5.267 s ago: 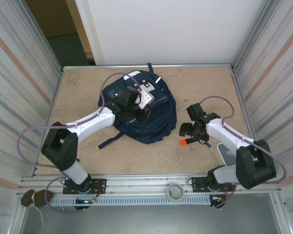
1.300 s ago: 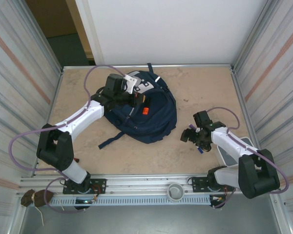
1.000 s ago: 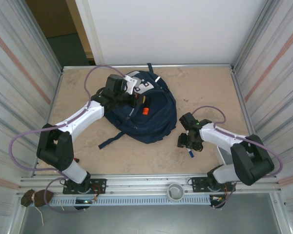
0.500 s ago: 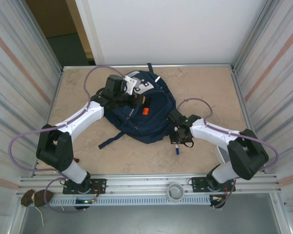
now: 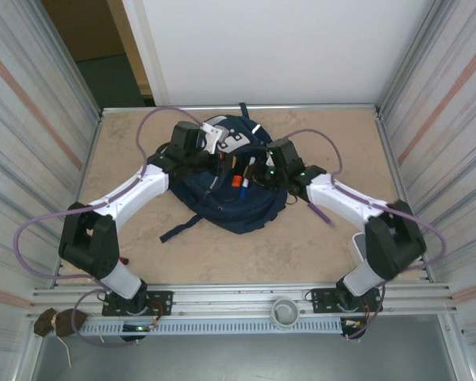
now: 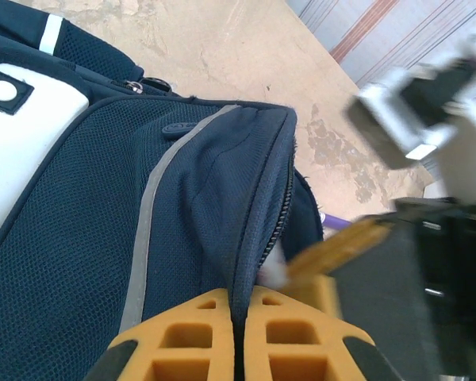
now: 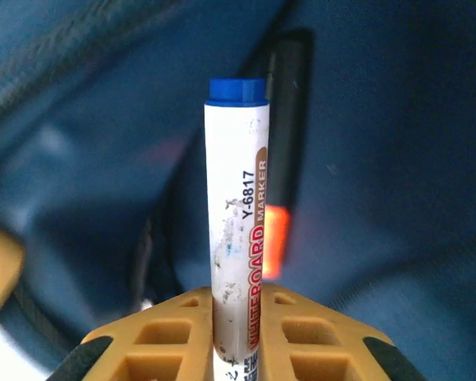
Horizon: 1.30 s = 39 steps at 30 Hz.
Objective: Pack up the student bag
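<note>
Top external view: the table [image 5: 333, 143] is walled by ribbed metal panels, and a white tray [image 5: 358, 248] sits at 4 o'clock beside my right arm. Purple cables loop off both my arms. The student bag [image 5: 246, 210] lies near the middle of the table, a little toward 11 o'clock, with a dark strap [image 5: 179, 228] trailing off toward 7 o'clock. My left gripper [image 5: 219, 165] reaches onto it from 9 o'clock and my right gripper [image 5: 252, 176] from 3 o'clock. The two come close together over the bag's open mouth.

Left wrist view: my left gripper [image 6: 239, 313] is pinched tight on the fabric lip of the bag, just beside the zip [image 6: 282, 198]. A grey stripe [image 6: 152, 222] and a white patch [image 6: 24, 159] lie toward 10 o'clock. My right arm [image 6: 468, 151] crowds in at 3 o'clock, blurred and near that lip.

Right wrist view: my right gripper [image 7: 236, 305] is clamped on a whiteboard marker [image 7: 236, 214], a white barrel with its blue cap pointing to 12 o'clock, into the bag's dark navy interior. At 1 o'clock, just beside it, a black marker [image 7: 287, 111] with an orange end lies inside the bag. Whether my marker touches the fabric or that black marker, I cannot tell.
</note>
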Each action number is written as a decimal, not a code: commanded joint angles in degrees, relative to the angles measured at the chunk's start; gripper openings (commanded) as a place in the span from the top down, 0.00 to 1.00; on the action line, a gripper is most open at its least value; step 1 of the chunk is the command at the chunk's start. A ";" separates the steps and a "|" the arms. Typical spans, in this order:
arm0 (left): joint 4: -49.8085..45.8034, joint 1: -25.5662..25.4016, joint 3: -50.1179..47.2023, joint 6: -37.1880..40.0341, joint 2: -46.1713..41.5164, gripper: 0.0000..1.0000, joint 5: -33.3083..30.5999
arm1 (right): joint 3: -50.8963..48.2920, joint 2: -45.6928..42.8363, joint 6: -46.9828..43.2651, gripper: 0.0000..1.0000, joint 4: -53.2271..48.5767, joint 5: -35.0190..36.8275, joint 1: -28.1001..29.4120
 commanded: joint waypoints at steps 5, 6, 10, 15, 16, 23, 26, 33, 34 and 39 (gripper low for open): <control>1.26 0.59 2.88 -0.35 -3.64 1.00 1.68 | 3.98 6.01 6.49 0.57 8.84 -2.02 -0.69; 1.15 0.59 2.77 -0.20 -3.81 1.00 1.59 | 2.97 4.87 5.43 0.55 8.33 -1.88 -0.77; 1.50 0.59 2.38 -0.01 -4.04 1.00 1.28 | -2.46 -1.57 1.55 0.55 6.79 -2.21 -1.54; 1.41 0.59 2.04 0.22 -3.95 1.00 0.93 | -7.84 -14.01 -7.48 0.53 -4.36 2.23 -3.98; 1.53 0.59 1.87 0.22 -3.95 1.00 0.97 | -8.08 -16.48 -10.69 0.51 -9.60 5.64 -4.71; 2.47 0.59 1.16 -0.13 -3.69 1.00 1.11 | -10.97 -22.90 -23.97 0.20 -29.07 16.17 -17.57; 2.60 0.59 1.15 -0.29 -3.47 1.00 1.17 | -9.96 -19.14 -28.34 0.02 -33.04 16.16 -21.77; 2.31 0.59 0.89 -0.24 -3.55 1.00 0.99 | -8.37 -6.83 -31.79 0.01 -34.78 16.60 -22.86; 2.29 0.59 0.94 -0.19 -3.56 1.00 0.98 | -8.57 -5.65 -31.75 0.01 -34.12 16.11 -22.84; 2.21 0.59 0.92 -0.09 -3.60 1.00 1.21 | -8.19 0.69 -32.08 0.00 -33.49 15.46 -22.92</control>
